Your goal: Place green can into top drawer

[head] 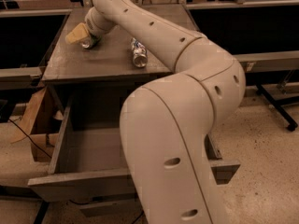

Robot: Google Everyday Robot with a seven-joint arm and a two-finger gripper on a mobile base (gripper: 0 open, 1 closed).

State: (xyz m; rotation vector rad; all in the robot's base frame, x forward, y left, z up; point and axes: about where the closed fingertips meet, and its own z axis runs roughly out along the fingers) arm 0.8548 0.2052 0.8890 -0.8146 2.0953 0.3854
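Camera view: my jaws sit far left on the desk [110, 62] at the green can [88, 43], grip I cannot tell; top drawer [79, 182] stands open below, ready for the drop.

Logged from my console: speckled pale floor [261, 143], grey worktop [103, 62] with the gripper [79, 35] at its far-left corner, dark benches [252, 31] on both sides, brown cardboard [35, 115] leaning at left, dim warm light overall.
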